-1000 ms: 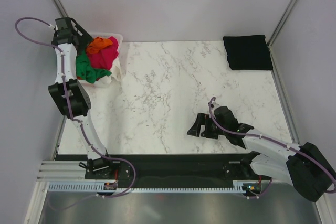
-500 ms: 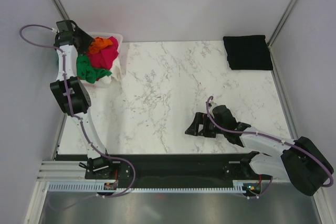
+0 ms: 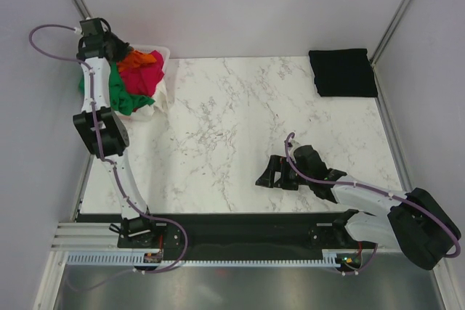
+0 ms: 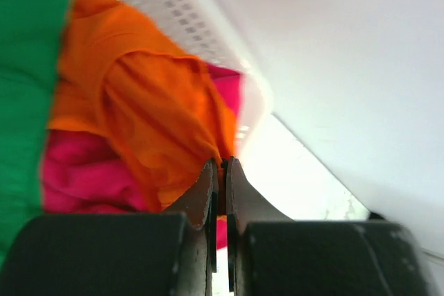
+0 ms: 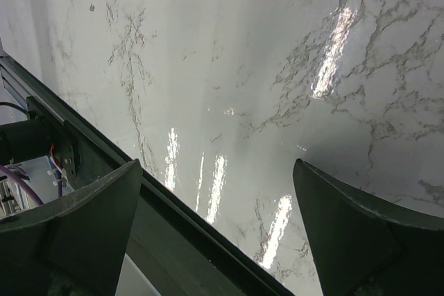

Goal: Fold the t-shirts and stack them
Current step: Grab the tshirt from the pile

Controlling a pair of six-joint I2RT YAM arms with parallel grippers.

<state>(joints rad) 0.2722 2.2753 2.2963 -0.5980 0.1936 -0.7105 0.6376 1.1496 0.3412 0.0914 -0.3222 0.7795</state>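
A heap of t-shirts fills the white basket point(image 3: 164, 53) at the table's far left: orange point(image 3: 139, 60) on top, magenta-red point(image 3: 149, 78) beneath, green point(image 3: 120, 96) to the front. My left gripper point(image 3: 116, 50) reaches into the heap. In the left wrist view the left gripper point(image 4: 223, 164) is shut on a fold of the orange t-shirt point(image 4: 139, 102), with magenta-red point(image 4: 83, 171) and green point(image 4: 21, 102) cloth beside it. A folded black t-shirt point(image 3: 343, 72) lies at the far right corner. My right gripper point(image 3: 265, 178) hovers open over bare table, with nothing between its jaws point(image 5: 216, 164).
The marble table point(image 3: 232, 121) stretches between basket and black t-shirt. A dark rail point(image 5: 104, 150) runs along its near edge, close under my right gripper. White walls close in the left, back and right. A bit of white cloth point(image 3: 149, 111) hangs at the basket's front.
My left gripper has shut on the orange t-shirt and shifted slightly back over the basket. The right arm crept a little to the left, then held still.
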